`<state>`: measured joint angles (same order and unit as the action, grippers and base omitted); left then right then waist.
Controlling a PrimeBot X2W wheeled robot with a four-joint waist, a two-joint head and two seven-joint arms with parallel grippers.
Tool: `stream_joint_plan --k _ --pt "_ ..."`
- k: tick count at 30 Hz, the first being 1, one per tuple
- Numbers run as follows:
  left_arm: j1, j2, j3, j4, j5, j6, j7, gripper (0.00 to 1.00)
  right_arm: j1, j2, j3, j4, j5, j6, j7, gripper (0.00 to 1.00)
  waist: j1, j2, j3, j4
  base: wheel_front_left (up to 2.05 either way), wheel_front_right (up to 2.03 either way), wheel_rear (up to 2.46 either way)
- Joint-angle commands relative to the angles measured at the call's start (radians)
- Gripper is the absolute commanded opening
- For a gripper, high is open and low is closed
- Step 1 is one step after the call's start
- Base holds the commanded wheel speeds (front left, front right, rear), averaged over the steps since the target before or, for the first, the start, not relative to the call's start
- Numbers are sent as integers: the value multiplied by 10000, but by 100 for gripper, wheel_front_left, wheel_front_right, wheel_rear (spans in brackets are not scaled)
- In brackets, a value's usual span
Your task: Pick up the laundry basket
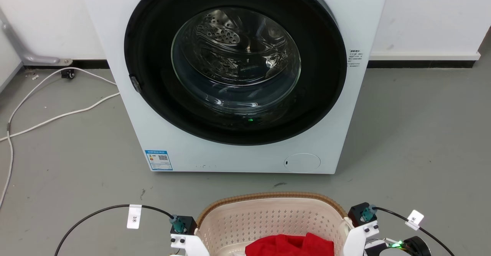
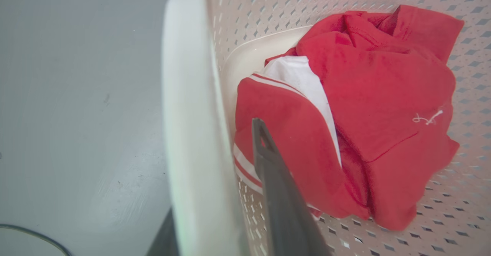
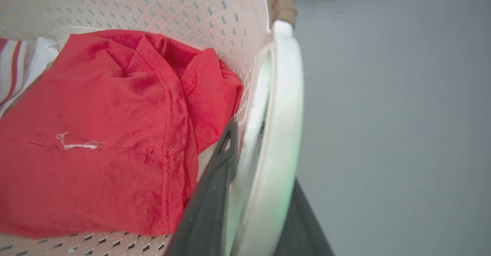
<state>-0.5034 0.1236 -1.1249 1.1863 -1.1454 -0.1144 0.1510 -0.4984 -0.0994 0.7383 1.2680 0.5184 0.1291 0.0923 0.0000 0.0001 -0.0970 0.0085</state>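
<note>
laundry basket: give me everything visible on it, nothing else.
The laundry basket is cream-white perforated plastic, rounded-rectangular, with a brown woven-look rim and smooth white side handles. It is upright before the washing machine; whether it rests on the floor is hidden. A crumpled red garment with white trim lies inside. The left gripper straddles its left handle, one finger inside, one outside; the right gripper does likewise on the right handle, inner finger pressed against it.

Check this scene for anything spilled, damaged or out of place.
Nothing is spilled or damaged. The laundry basket stands upright with the red garment inside. Two small oddities: a loose white thread on the garment, and white cables trailing across the floor left of the washing machine.
</note>
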Motion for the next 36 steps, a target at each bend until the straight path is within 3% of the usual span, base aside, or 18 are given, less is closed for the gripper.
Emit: stream_joint_plan --k 1,36 --pt "82 -157 -144 -136 34 -283 93 0 -66 1 70 -154 8 28 -164 0 0 -1 -2 -1 0 0 0" --pt "-120 -66 -857 7 -663 -283 -221 0 -304 -100 1376 94 1298 28 -518 0 0 -1 8 -27 0 0 0"
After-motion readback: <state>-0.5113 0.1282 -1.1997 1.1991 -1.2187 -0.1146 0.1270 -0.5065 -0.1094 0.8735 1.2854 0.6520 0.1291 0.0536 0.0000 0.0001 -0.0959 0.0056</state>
